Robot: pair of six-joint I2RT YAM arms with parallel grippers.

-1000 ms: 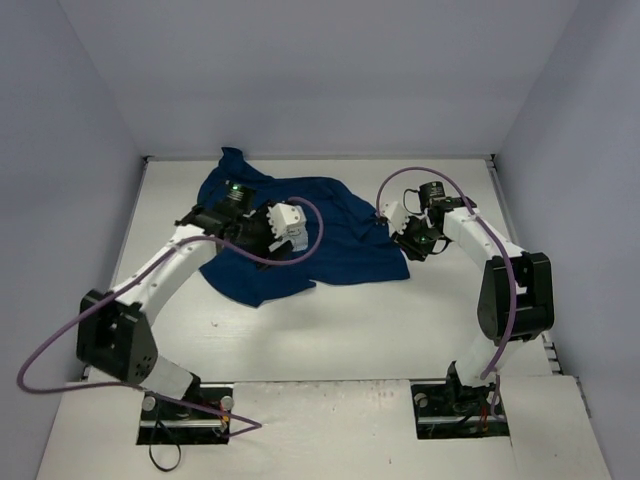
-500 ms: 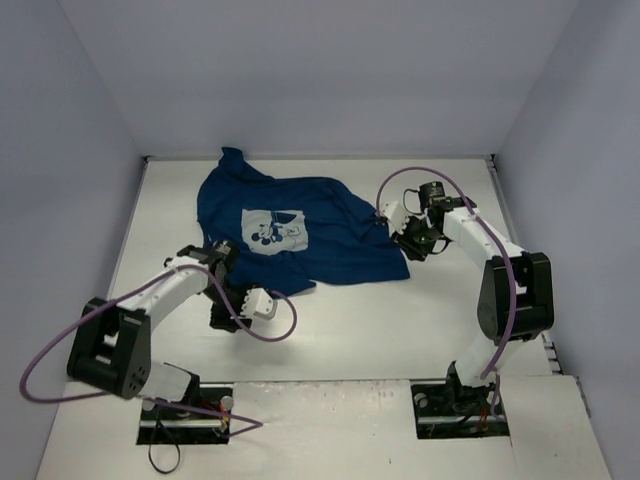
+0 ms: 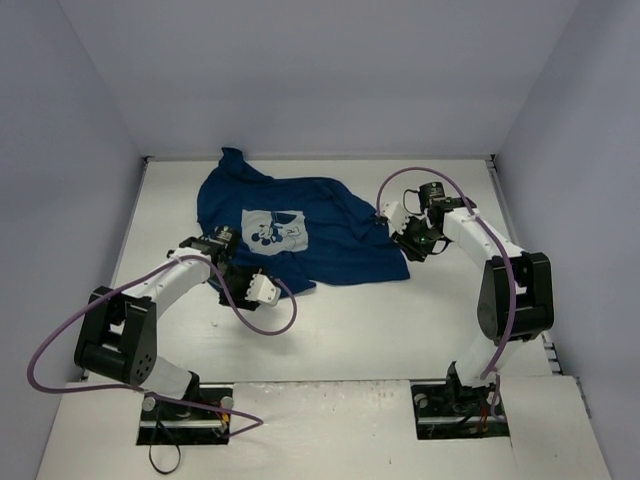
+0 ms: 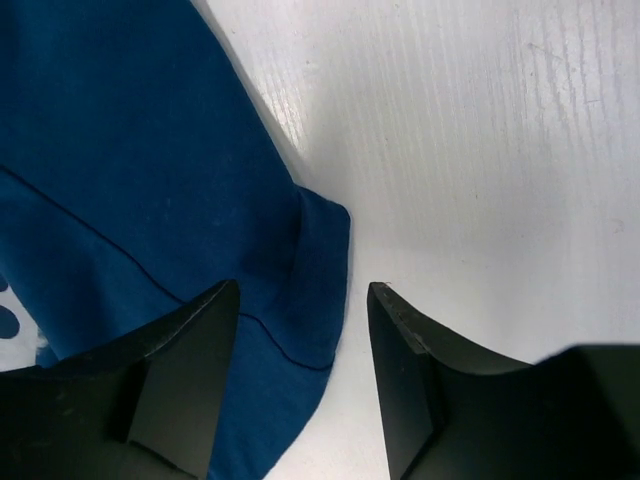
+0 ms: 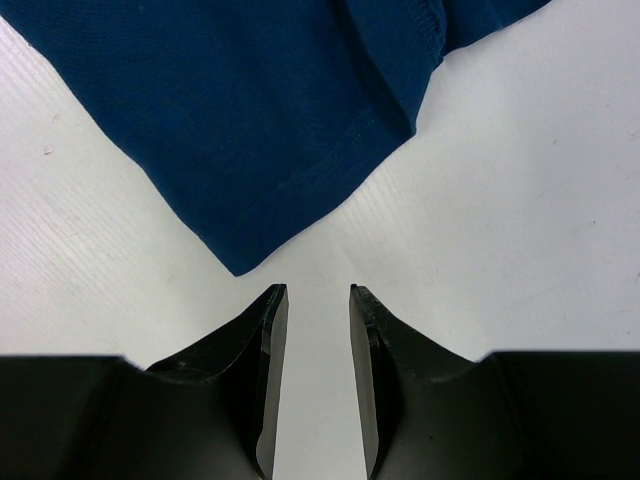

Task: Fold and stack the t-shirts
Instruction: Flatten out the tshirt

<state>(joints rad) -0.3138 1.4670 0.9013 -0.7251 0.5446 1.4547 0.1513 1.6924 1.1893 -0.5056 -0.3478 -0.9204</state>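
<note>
One navy t-shirt (image 3: 335,250) lies spread on the white table, its pale cartoon print (image 3: 272,228) facing up. My left gripper (image 3: 235,285) is low at the shirt's near-left hem. In the left wrist view the t-shirt (image 4: 130,180) has a folded hem corner lying between the open jaws of the left gripper (image 4: 303,287); one finger is over cloth, the other over bare table. My right gripper (image 3: 410,243) sits at the shirt's right edge. In the right wrist view its jaws (image 5: 317,289) stand narrowly apart over bare table, just short of a pointed corner of the t-shirt (image 5: 250,100).
Pale walls close the table (image 3: 350,330) at the back and both sides. A purple cable (image 3: 270,322) loops from the left wrist over the table near the shirt's front hem. Another purple cable (image 3: 470,205) arches along the right arm.
The left arm swung from over the shirt's chest down to its near-left hem, uncovering the print, and its jaws narrowed. The right arm and the shirt stayed put.
</note>
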